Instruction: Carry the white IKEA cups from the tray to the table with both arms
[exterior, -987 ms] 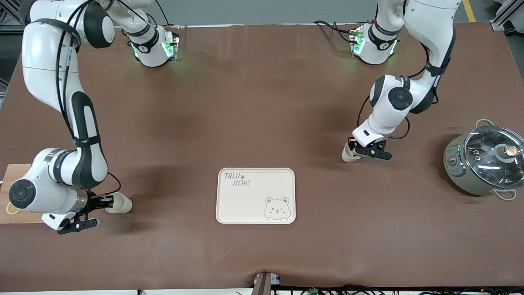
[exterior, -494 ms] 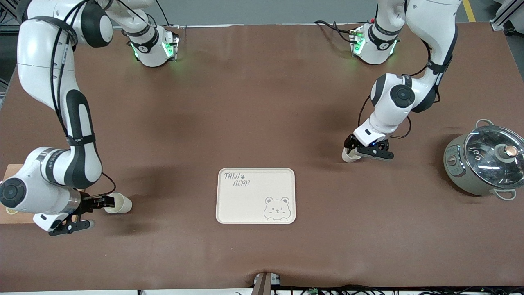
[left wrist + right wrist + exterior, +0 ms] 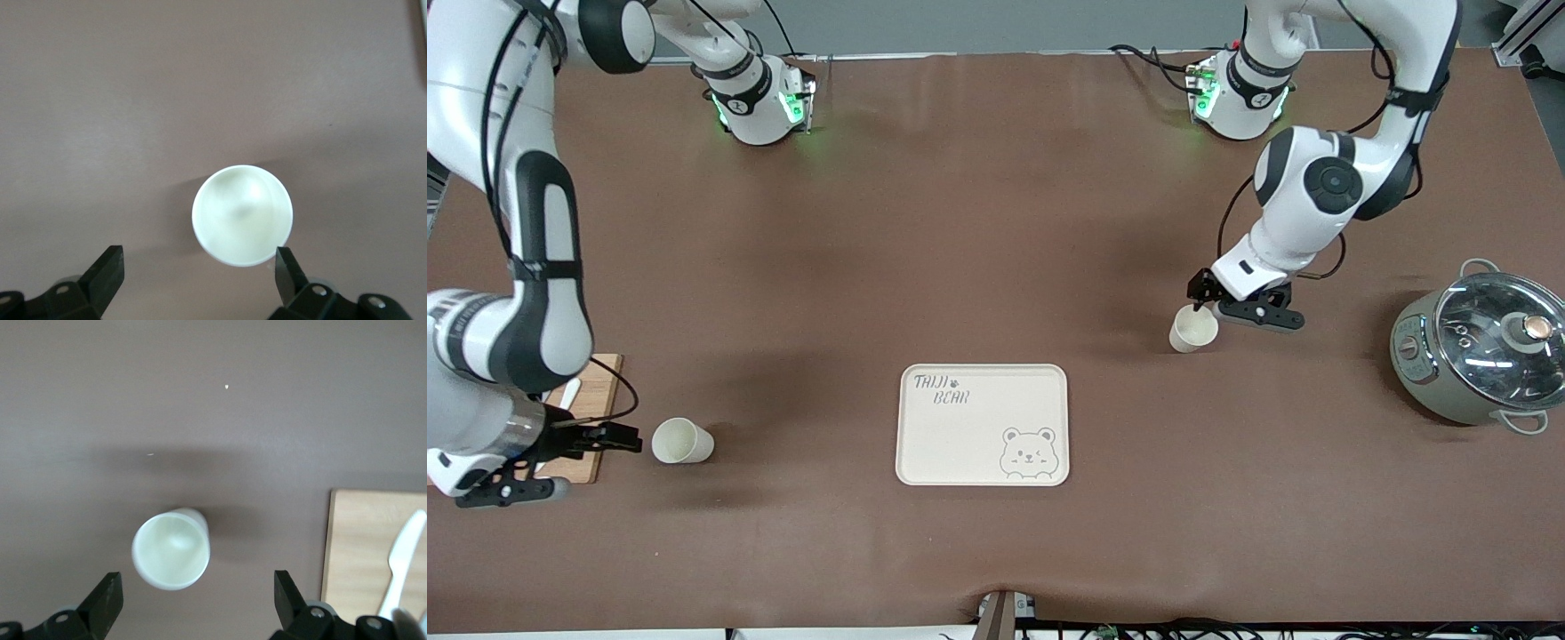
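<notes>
Both grippers have released and drawn back since the earlier frame. My left gripper [image 3: 1232,302] hangs wide open, empty, above one white cup [image 3: 1192,329]; my right gripper [image 3: 551,462], equally spread, clears the other cup [image 3: 681,441] near the cutting board [image 3: 596,391]. Both cups stand upright on the table [image 3: 996,222]; the tray [image 3: 983,425] lies bare between them, open room around.

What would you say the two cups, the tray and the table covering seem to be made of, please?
The cups look like matte off-white plastic or coated paper: thin rims, soft sheen, no glaze glare. The tray looks like matte cream plastic, perhaps a fibre blend, with printed grey artwork. The table is covered in a dull brown sheet, seemingly vinyl or paper, faintly wrinkled.
</notes>
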